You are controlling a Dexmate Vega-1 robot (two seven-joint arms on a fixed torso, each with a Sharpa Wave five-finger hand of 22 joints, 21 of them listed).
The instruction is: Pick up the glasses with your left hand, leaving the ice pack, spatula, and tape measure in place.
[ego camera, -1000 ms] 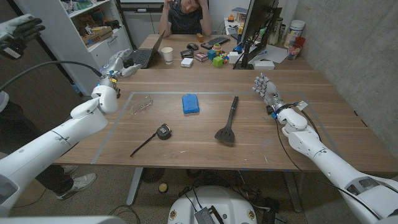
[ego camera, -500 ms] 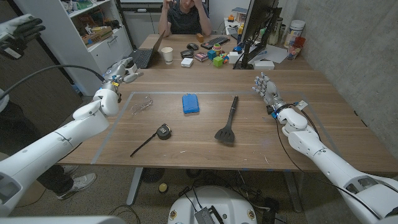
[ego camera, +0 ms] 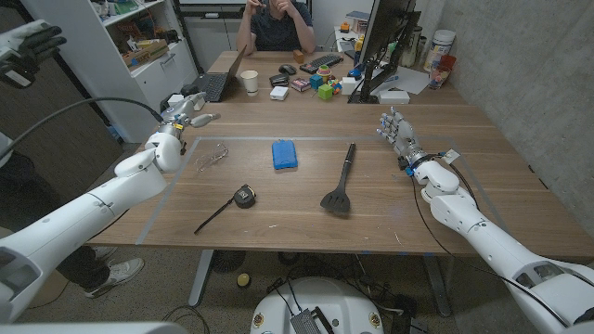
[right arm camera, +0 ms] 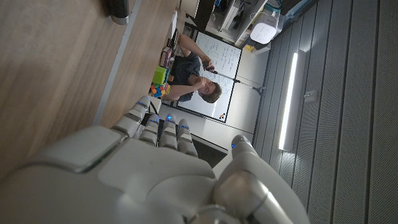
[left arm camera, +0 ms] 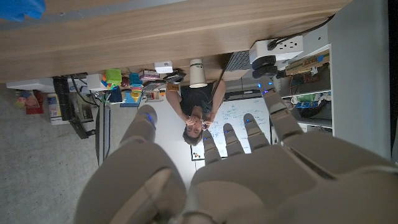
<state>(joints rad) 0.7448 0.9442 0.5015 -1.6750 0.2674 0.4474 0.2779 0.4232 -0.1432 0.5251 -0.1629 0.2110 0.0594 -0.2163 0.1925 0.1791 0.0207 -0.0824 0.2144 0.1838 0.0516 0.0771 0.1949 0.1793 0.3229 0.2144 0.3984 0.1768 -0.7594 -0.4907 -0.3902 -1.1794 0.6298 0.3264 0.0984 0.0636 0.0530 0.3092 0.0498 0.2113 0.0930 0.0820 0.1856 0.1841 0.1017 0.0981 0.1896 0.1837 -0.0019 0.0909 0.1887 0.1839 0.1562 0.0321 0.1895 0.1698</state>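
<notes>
Clear-framed glasses lie on the wooden table at the left, inside a taped rectangle. My left hand hovers behind and to the left of them, open, fingers spread, holding nothing; its palm fills the left wrist view. A blue ice pack lies mid-table, its corner in the left wrist view. The black spatula lies right of it, the tape measure nearer the front. My right hand stands open at the right, seen also in the right wrist view.
A laptop, white cup, coloured blocks and a monitor crowd the table's far side, where a person sits. White shelving stands at the left. The spatula's handle end shows in the right wrist view.
My left hand has moved down, closing in on the glasses. The right hand and the objects have stayed put.
</notes>
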